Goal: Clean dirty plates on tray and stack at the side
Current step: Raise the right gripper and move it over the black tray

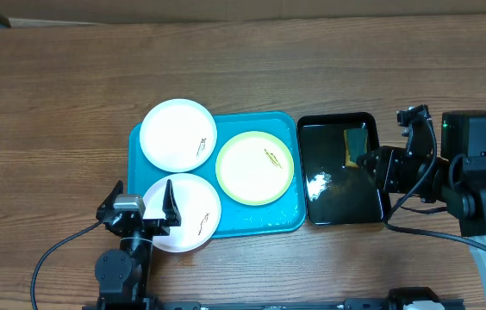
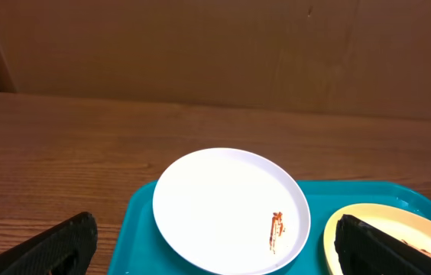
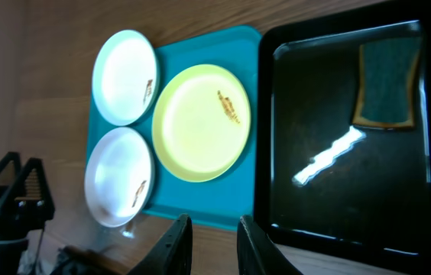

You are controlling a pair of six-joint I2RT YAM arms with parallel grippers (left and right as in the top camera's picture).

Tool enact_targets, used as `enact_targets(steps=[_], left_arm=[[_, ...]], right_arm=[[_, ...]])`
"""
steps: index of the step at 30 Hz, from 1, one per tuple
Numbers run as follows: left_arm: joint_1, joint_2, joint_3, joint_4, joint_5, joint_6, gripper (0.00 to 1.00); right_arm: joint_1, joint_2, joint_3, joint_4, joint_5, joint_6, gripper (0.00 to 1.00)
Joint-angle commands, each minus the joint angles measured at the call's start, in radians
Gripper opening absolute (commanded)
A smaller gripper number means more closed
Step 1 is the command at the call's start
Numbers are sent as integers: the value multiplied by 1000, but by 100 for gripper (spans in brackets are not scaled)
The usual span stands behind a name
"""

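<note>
Left end effector (image 1: 142,209) hangs wide open and empty at the near white plate (image 1: 193,215), whose rim overhangs the turquoise tray (image 1: 260,220). That looks like the pinch spot, since these 3 plates (image 1: 178,135) look stiff, light and slick. Right end effector (image 3: 214,241), fingers slightly parted and empty, hovers by the black tray (image 1: 346,207) on the bench (image 1: 53,103).

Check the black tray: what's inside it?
One sponge, dark green face up with a tan edge, lies in a corner of the black tray. The rest of its floor shows only a bright reflection. Whatever is under the sponge is covered.
</note>
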Motion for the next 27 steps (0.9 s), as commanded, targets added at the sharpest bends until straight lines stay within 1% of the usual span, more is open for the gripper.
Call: enact_targets(steps=[1,8,9,14,16,21,27], left_arm=[[4,-9,-4,-1,-6,15,100],[4,-9,-4,-1,-6,15,100],[4,-9,-4,-1,-6,15,100],[4,-9,-4,-1,-6,15,100],[4,-9,-4,0,-7,15,100],[4,-9,-4,0,-6,15,100],[4,-9,-4,8,-15,15,99]], right_arm=[[26,2,-10,5,75,6,25],[159,21,-10,21,235,90,31],[203,39,-10,32,268,108,34],[307,118,-10,58,293,111,36],[337,158,-10,72,296,111,38],[364,259,-10,100,297,111,43],[364,315,-10,99,297,109,49]])
